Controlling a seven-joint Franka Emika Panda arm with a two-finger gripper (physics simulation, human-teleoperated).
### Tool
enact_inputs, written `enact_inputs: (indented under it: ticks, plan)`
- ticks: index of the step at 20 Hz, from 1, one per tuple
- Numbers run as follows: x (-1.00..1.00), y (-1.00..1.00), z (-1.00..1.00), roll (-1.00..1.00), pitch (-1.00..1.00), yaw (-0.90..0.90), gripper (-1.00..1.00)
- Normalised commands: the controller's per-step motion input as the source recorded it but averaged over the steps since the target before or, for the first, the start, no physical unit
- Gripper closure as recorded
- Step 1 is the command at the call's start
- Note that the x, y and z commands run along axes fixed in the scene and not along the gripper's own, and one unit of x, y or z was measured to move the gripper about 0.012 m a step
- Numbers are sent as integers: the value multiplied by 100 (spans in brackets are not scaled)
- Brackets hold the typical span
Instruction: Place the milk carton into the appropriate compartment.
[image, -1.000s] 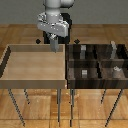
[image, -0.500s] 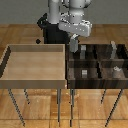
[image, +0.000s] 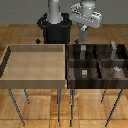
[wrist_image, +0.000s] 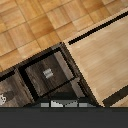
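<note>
The gripper (image: 82, 41) hangs over the dark divided bin (image: 70, 75). The milk carton (image: 82, 50) sits directly under it, below the fingertips, so the gripper is not holding the carton yet. The gap itself is blurry in the exterior view. In the wrist view only pale parts of the gripper's own fingers show close to the cam, which fits w/ an empty gripper.

Handling, as a judgement: the carton is small, boxy and prob. light. The walls are stiff enough for a pinch but could dent if squeezed hard, and the flat faces may be a bit slippery. The best hold is on two opposite flat sides, just below the gable. The sloped top itself gives the pads no parallel surface.

Orientation: the long axis is approx. vertical, in line w/ the fingers, so the gable should point up toward the wrist and the base down toward the bin. No clear tilt is visible, but the res. is too low to be sure of the gable's direction.

Around the gripper: a small grey cube (image: 84, 73) lies below it in the next compartment, nearer the cam. A squat rounded piece (image: 116, 70) and a tall pale piece (image: 114, 48) are off to the side, well apart from the gripper. The light open tray (image: 35, 82) is on the other side. I cannot tell whether the carton's base already touches the compartment floor.
</note>
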Motion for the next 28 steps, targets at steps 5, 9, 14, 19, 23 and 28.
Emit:
enact_inputs:
  ticks: [5,9,14,19,23,28]
  plan:
    - [-100,0,0,0,0,0,100]
    - [-100,0,0,0,0,0,100]
    - [-20,0,-60,0,0,0,100]
    - [0,0,-100,0,0,0,100]
    - [0,0,-100,0,0,0,100]
    - [0,0,-100,0,0,0,100]
